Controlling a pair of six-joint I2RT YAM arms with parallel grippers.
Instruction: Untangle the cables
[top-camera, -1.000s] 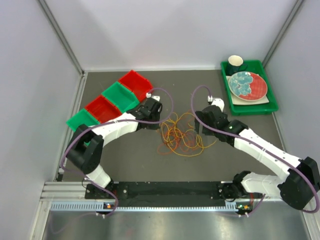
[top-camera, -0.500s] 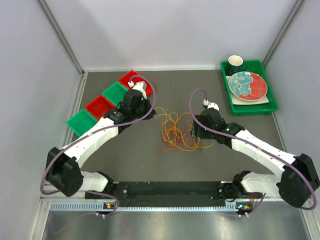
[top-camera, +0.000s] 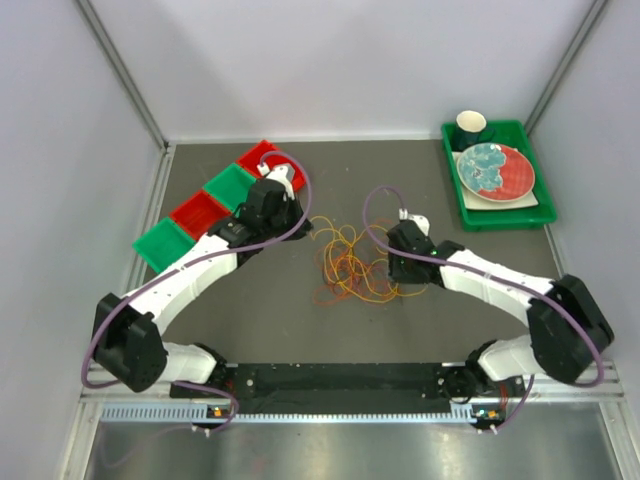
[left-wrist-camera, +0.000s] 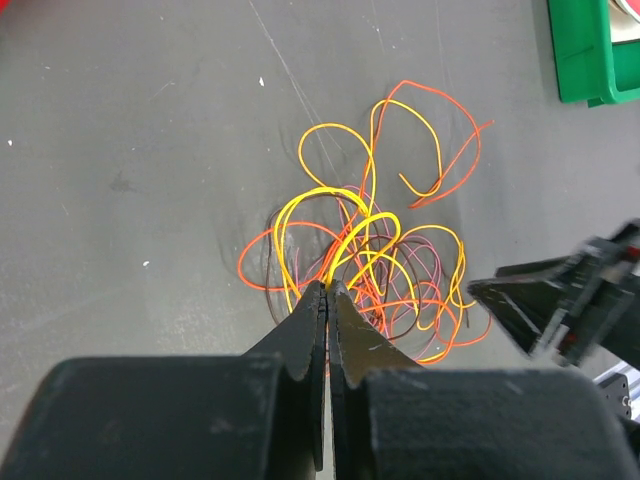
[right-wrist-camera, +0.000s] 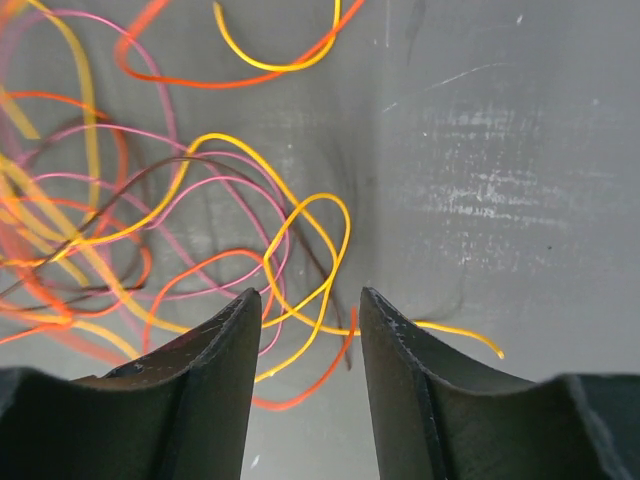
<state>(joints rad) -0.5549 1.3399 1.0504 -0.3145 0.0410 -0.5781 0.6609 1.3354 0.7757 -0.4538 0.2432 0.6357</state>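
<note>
Left gripper is seen fully closed, fingertips pressed together, with a yellow cable pinched at the tip. Its loops run from the tip straight into the tangle. Right gripper is seen partly open, with a clear gap left between the two fingers. Yellow and orange strands pass through that gap close to the surface. Nothing is clamped there, and contact with the pads cannot be confirmed. The cables are found in one loose knot on the dark grey table, mid-workspace between the two grippers, with the left gripper at the upper-left edge and the right gripper at the right edge. Colours are mixed: yellow, orange, red, pink and dark brown, all overlapped in curls. One orange-and-yellow loop is spread out beyond the far side of the heap. Strands at the left of the right wrist view are blurred, so their routing there cannot be resolved.
</note>
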